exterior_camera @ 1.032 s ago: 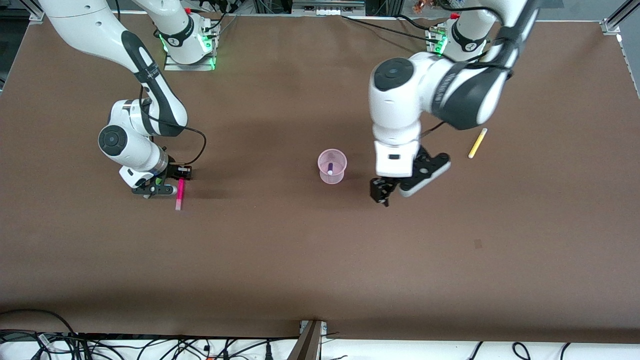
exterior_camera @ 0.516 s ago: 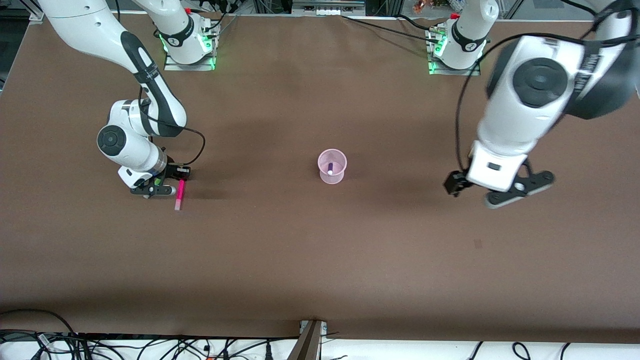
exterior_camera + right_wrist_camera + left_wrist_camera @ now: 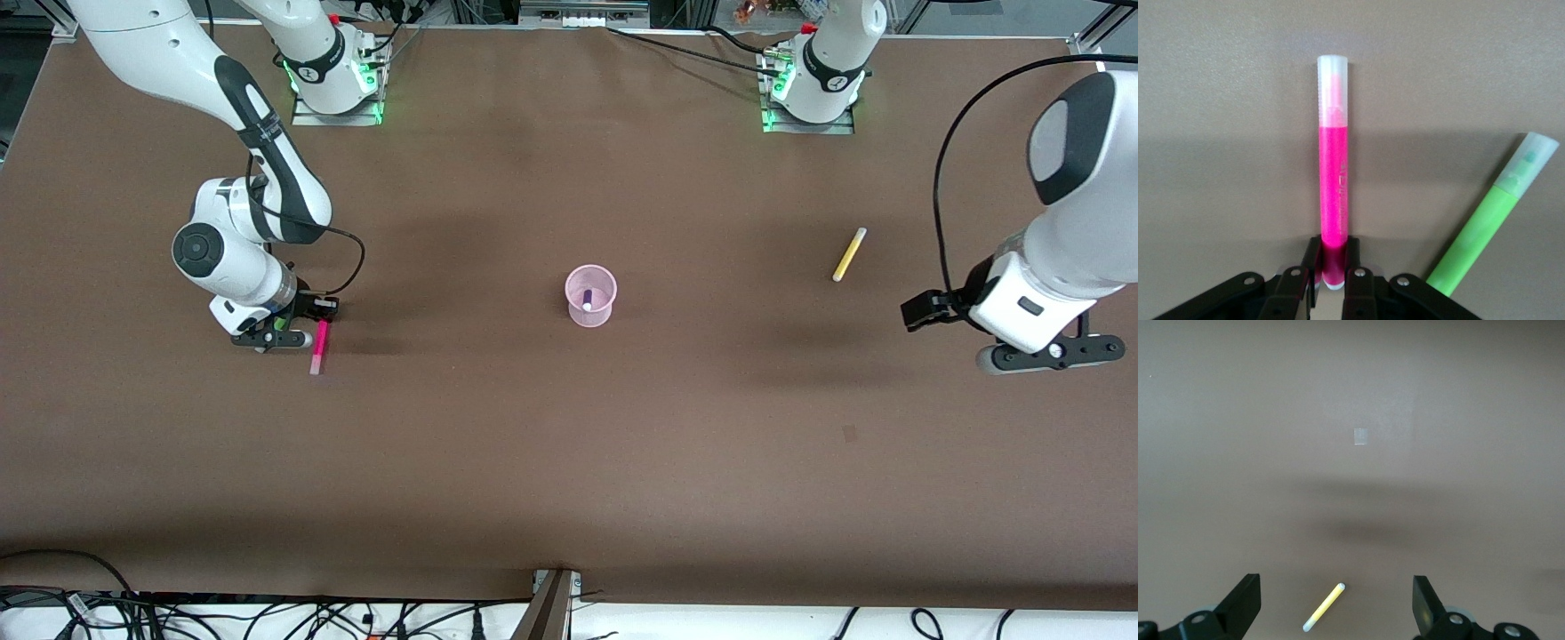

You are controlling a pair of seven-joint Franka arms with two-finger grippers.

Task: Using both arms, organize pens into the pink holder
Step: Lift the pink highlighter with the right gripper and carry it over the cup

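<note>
The right gripper (image 3: 1331, 277) pinches the pink pen (image 3: 1333, 193) on the desk (image 3: 569, 462) to lift it cupward, while the left gripper (image 3: 1336, 610) hovers spread wide near the yellow pen (image 3: 1324, 607).

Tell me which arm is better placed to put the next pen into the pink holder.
The right arm. Its right hand is already shut on the magenta pen, low at the table. The left hand is open and empty, over the table with the yellow pen lying loose. The pink holder holds the purple pen.
</note>
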